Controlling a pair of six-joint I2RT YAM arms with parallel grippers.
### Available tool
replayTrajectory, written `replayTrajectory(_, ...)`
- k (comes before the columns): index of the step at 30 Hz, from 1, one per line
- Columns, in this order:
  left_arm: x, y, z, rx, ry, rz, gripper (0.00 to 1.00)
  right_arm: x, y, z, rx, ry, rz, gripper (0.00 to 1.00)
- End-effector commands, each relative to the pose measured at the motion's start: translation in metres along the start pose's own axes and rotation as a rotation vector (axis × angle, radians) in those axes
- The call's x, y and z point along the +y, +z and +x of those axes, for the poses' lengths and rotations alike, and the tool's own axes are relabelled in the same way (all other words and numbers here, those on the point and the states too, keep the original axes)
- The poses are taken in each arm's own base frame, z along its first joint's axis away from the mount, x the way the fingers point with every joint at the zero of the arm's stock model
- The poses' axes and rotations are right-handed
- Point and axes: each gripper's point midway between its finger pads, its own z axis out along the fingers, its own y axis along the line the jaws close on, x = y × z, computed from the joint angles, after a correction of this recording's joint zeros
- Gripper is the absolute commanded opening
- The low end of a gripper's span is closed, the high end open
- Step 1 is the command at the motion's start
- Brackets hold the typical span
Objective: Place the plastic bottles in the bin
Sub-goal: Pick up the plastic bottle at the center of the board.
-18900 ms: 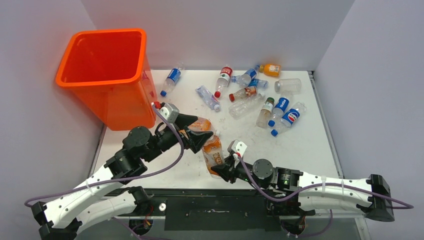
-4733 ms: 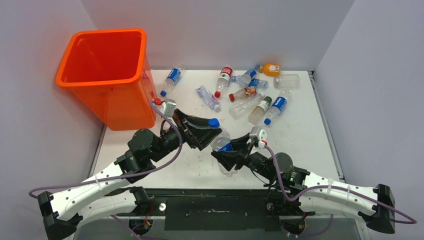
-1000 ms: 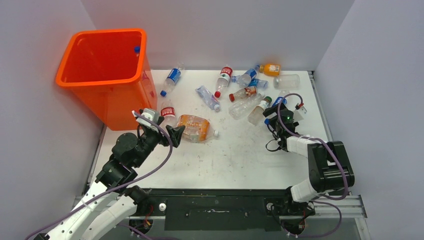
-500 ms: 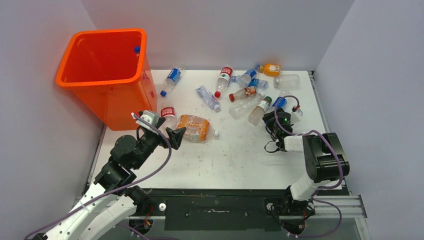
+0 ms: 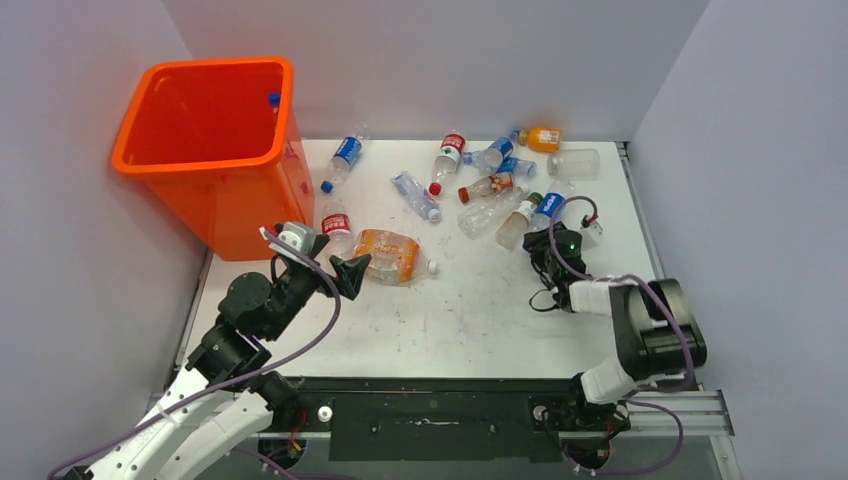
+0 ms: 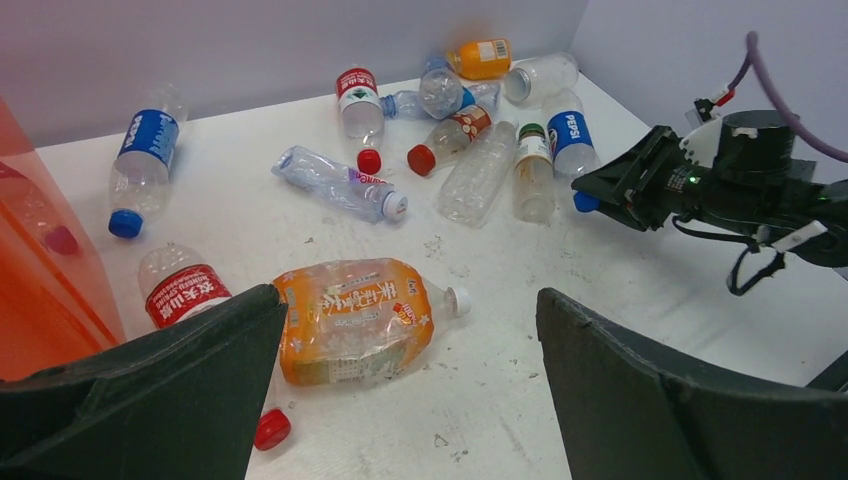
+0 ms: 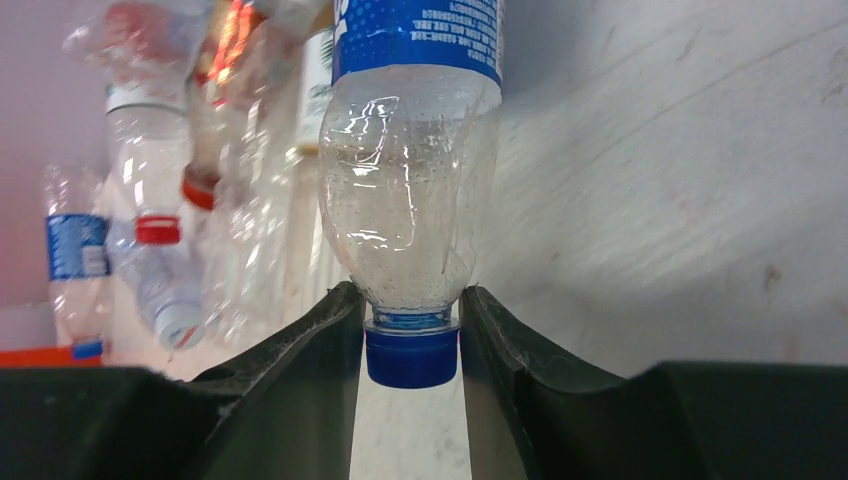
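Observation:
The orange bin (image 5: 205, 150) stands at the back left, with one blue-capped bottle (image 5: 273, 99) showing inside. My left gripper (image 5: 350, 272) is open and empty, just in front of a flattened orange-labelled bottle (image 5: 388, 257) that lies between its fingers in the left wrist view (image 6: 355, 318). My right gripper (image 5: 541, 243) is shut on the blue cap and neck (image 7: 411, 355) of a clear blue-labelled bottle (image 5: 548, 208), which lies on the table. Several more bottles (image 5: 480, 165) lie scattered across the back of the table.
A red-labelled bottle (image 6: 185, 290) lies beside the bin's corner (image 6: 40, 260), and its red cap (image 6: 271, 429) shows near my left finger. A blue-labelled bottle (image 5: 343, 160) lies to the right of the bin. Grey walls close in the back and right.
My right gripper has moved in onto the blue-labelled bottle's cap, and the bottle has shifted slightly left. My left arm has moved left and a little lower.

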Motion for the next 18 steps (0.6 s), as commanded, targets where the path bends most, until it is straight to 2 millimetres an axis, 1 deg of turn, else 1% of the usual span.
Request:
replayTrajectory(1,0.001,0.000,-0.009,-0.035,0.011,-0.017,0.96,0.063,-0.058,-0.018,-0.062,-0.031,-0.177,0.05)
replayTrajectory(2,0.001,0.000,-0.008,-0.036,0.017,-0.012,0.96,0.064,-0.068,-0.011,-0.045,-0.043,-0.184,0.05)
replayTrajectory(3,-0.002,-0.002,-0.010,-0.045,0.022,0.002,0.96,0.078,-0.087,-0.012,-0.045,-0.041,-0.252,0.05)
replayTrajectory(7,-0.017,-0.003,-0.014,-0.082,0.035,0.086,0.96,0.111,-0.153,0.013,0.081,-0.072,-0.514,0.05)
replayTrajectory(9,-0.027,-0.006,-0.017,-0.112,0.037,0.146,0.96,0.129,-0.191,0.028,0.152,-0.127,-0.654,0.05)
replayTrajectory(10,-0.034,-0.008,-0.019,-0.134,0.036,0.186,0.96,0.134,-0.207,0.034,0.182,-0.159,-0.702,0.05)
replayTrajectory(12,-0.058,-0.017,-0.024,-0.190,0.075,0.336,0.96,0.141,-0.238,0.045,0.243,-0.231,-0.782,0.05)
replayTrajectory(14,-0.080,-0.029,-0.021,-0.245,0.121,0.479,0.96,0.144,-0.265,0.056,0.322,-0.297,-0.849,0.05)
replayTrajectory(15,-0.088,-0.034,-0.019,-0.272,0.137,0.538,0.96,0.144,-0.276,0.062,0.369,-0.331,-0.874,0.05)
replayTrajectory(16,-0.094,-0.039,-0.018,-0.293,0.159,0.582,0.96,0.138,-0.288,0.072,0.442,-0.371,-0.887,0.05)
replayTrajectory(18,-0.103,-0.044,-0.015,-0.290,0.219,0.641,0.96,0.131,-0.302,0.077,0.510,-0.427,-0.888,0.05)
